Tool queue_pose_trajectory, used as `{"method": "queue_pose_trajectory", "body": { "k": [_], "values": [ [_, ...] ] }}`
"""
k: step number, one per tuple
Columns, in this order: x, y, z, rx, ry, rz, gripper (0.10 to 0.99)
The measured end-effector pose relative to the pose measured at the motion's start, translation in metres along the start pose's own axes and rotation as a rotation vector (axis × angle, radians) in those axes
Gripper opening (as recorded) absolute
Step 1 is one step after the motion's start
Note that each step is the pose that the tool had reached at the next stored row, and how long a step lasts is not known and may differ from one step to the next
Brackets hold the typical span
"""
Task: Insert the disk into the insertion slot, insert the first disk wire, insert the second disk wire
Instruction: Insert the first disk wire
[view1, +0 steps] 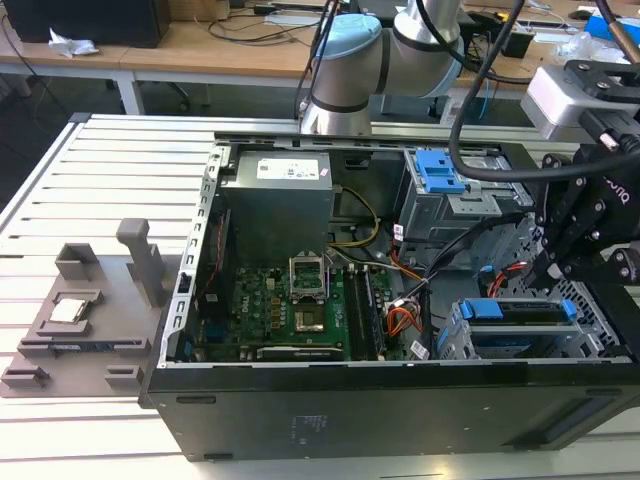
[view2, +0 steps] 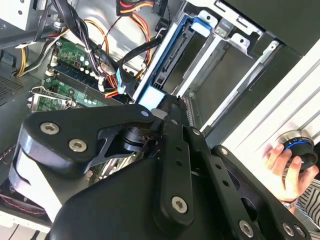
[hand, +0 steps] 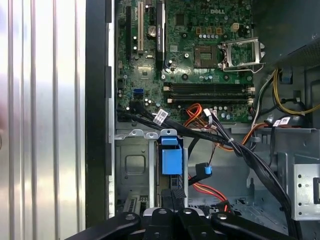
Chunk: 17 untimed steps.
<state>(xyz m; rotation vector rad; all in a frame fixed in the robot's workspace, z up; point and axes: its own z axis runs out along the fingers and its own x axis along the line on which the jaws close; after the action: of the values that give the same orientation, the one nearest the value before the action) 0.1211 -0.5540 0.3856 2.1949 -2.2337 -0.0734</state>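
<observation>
Gripper (view1: 547, 268) pinched shut over disk (view1: 530, 313) seated in slot (view1: 452, 342); whether it holds anything, can't tell. Watch loose wires (hand: 220, 142): you could snag them, or knock disk askew pressing off-centre.

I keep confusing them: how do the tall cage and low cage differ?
The tall cage stands higher than the low cage. The tall cage carries a blue latch; the low cage holds the blue-framed disk. The gripper hangs by the low cage, not the tall one. Both are sheet metal.
</observation>
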Motion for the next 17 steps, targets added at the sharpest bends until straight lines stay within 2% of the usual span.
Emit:
{"method": "queue_pose_trajectory", "body": {
  "k": [4, 6, 9, 11, 17],
  "values": [
    [-0.0024, -0.0079, -0.0003, 0.000, 0.0005, 0.000, 0.106],
    [-0.0106, -0.0148, -0.0003, 0.000, 0.0010, 0.000, 0.106],
    [-0.0164, -0.0167, -0.0003, 0.000, 0.0013, 0.000, 0.106],
    [-0.0251, -0.0186, -0.0001, 0.000, 0.0035, 0.000, 0.106],
    [-0.0262, -0.0187, 0.0001, 0.000, 0.0042, 0.000, 0.106]
  ]
}}
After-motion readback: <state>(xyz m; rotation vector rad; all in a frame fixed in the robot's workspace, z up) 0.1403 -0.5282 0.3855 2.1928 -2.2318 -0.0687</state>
